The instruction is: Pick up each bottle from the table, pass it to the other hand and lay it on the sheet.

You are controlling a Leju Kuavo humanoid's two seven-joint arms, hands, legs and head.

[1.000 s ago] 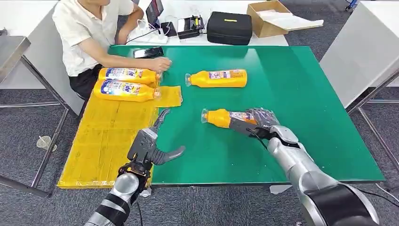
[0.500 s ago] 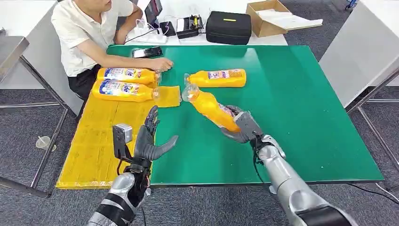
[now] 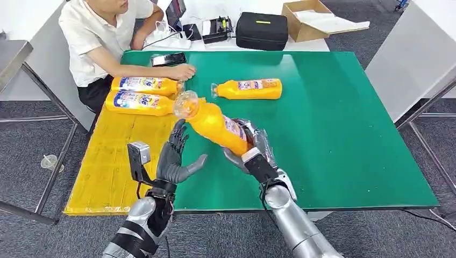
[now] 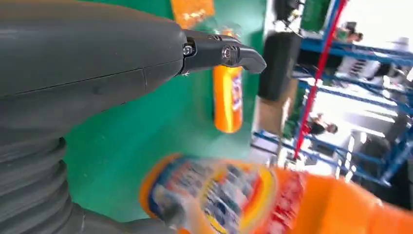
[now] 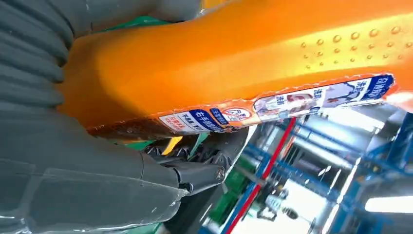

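Over the green table (image 3: 333,118), beside the yellow sheet (image 3: 115,156), my left hand (image 3: 175,158) waits with fingers spread and empty, while my right hand (image 3: 250,148) grips an orange bottle (image 3: 212,122), raised and tilted toward the sheet.

The head view looks forward and steeply down from high over the near edge of the green table (image 3: 344,134), taking in its whole top. The left wrist view sits close behind the left hand (image 4: 97,63), turned sideways, skimming across the table toward its far side. The right wrist view is pressed up against the orange bottle (image 5: 234,53), which both other views share.
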